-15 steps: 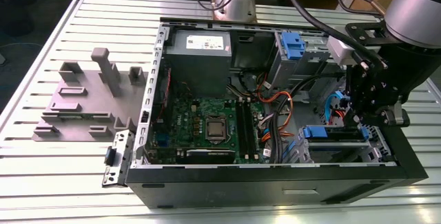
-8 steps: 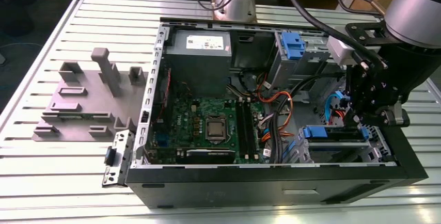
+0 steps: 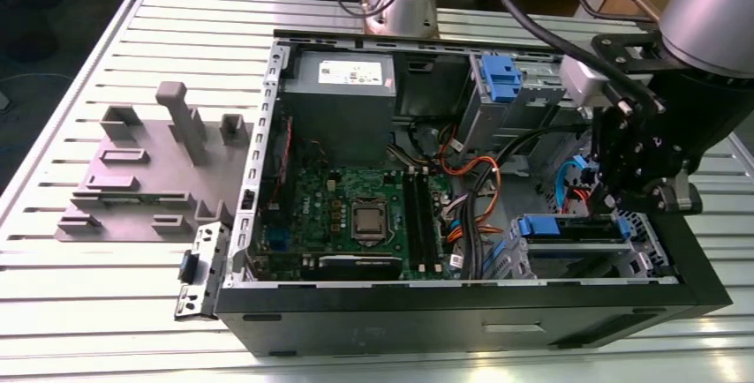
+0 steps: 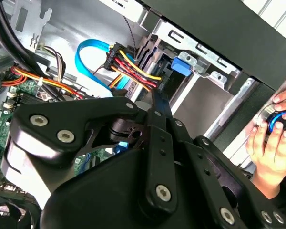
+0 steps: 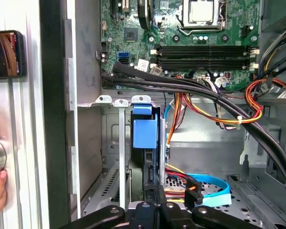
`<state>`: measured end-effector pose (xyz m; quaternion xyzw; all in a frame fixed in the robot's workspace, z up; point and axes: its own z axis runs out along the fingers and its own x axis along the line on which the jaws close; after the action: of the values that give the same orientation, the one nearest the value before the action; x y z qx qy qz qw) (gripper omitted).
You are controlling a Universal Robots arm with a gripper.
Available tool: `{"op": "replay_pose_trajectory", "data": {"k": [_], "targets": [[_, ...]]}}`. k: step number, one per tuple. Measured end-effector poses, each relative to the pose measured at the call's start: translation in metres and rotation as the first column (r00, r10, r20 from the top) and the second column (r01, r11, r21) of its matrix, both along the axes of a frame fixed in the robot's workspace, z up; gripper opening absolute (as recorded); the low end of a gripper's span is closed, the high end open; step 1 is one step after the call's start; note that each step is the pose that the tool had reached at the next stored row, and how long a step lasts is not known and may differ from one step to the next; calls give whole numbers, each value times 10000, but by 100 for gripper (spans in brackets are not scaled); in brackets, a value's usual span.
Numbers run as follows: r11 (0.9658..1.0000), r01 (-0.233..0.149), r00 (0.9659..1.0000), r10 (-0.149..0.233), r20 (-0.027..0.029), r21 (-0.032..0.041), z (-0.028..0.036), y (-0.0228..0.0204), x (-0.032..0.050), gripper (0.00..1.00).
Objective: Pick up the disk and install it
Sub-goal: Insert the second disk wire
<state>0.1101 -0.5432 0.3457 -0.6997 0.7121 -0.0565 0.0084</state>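
The disk (image 5: 145, 138) stands in the computer case (image 3: 471, 317) bay, just ahead of the gripper (image 5: 152, 202); I cannot tell its grip.

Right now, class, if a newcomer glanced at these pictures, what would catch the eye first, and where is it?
The open computer case on the slatted table, its green motherboard bare. The robot's black hand hangs over the drive cage at the exterior view's right, where the disk in its blue bracket sits upright. In both wrist views, a person's hand rests outside the case.

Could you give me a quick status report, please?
Gripper low over the drive cage. Disk sits in a cage slot, by it. Cables close alongside; a hand rests outside the case.
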Motion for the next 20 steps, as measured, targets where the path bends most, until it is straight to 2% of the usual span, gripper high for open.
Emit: {"op": "replay_pose_trajectory", "data": {"k": [4,6,8,9,20], "targets": [[10000,-1,10000,1,-93,0,116,0,1,11],[10000,-1,9999,1,-173,2,161,0,1,11],[10000,-1,9997,1,-257,3,181,0,1,11],[10000,0,9996,0,-276,4,181,0,0,11],[10000,0,9996,0,-278,1,182,0,1,11]]}}
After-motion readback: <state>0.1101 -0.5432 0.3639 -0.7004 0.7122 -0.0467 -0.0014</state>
